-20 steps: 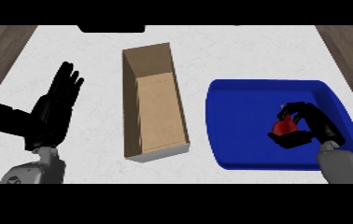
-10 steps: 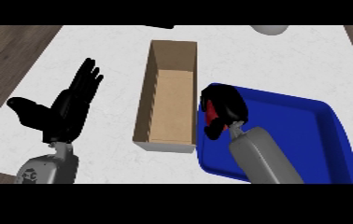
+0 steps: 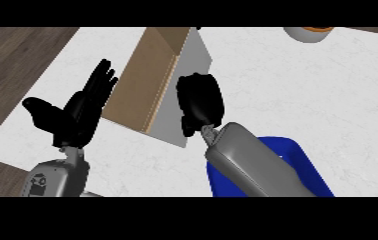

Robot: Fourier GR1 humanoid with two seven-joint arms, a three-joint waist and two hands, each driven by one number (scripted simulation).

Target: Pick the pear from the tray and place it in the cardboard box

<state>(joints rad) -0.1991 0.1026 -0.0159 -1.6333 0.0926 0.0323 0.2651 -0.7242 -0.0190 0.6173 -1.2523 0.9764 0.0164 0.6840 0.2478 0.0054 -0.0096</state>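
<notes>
**Op:** My right robot hand (image 3: 199, 104) hangs at the box (image 3: 159, 84), over its near right wall. I see its back only, a black mass. I can't tell whether the fingers are curled round anything.

**Second:** And the pear?

**Op:** Not visible. It isn't in the corner of the tray (image 3: 295, 151) that shows, though my forearm hides most of that. My guess is it's inside the hand, but that's a judgement, not something I can see.

**Second:** So how far along?

**Op:** If the hand does carry it, the pick and the carry are done. What's left is to get the hand over the box's opening and let go. I see no fruit in the box.

**Second:** The other side?

**Op:** Left robot hand (image 3: 77, 109) is spread, fingers up, resting at the left above the bench (image 3: 295, 84), beside the box and apart from it.
</notes>
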